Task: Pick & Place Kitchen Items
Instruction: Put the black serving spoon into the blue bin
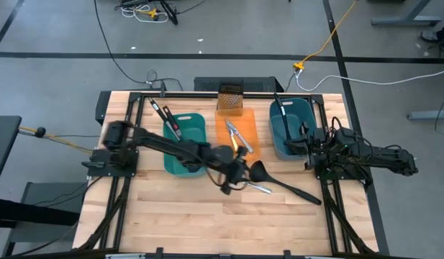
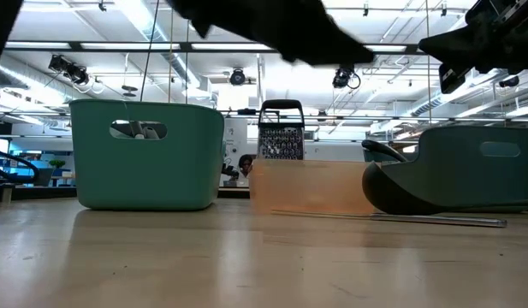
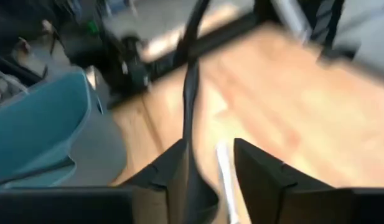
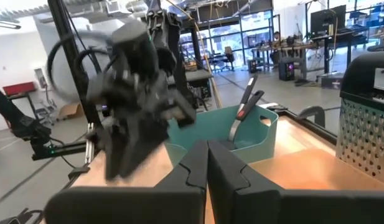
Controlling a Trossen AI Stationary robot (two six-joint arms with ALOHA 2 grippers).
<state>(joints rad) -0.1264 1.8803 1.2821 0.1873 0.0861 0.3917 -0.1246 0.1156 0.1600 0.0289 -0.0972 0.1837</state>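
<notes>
A black ladle lies on the table right of centre, its bowl point(image 1: 260, 170) toward the orange tray and its handle point(image 1: 297, 191) toward the near right. A silver knife point(image 1: 258, 188) lies beside it. My left gripper point(image 1: 239, 180) hangs open above the table just left of the ladle's bowl. In its wrist view the ladle point(image 3: 190, 106) and knife point(image 3: 225, 177) show past the gap between the fingers point(image 3: 207, 177). Two spatulas point(image 1: 166, 118) stand in the left teal tub point(image 1: 193, 122). My right gripper point(image 4: 207, 168) waits shut at the table's right edge.
The orange tray point(image 1: 249, 128) holds more knives point(image 1: 237, 135). A box grater point(image 1: 229, 98) stands behind it. The right teal tub point(image 1: 301, 109) holds a black utensil point(image 1: 280, 106). Bare wood runs along the near side point(image 1: 207, 223). In the low view the ladle's bowl point(image 2: 400, 184) sits before the right tub.
</notes>
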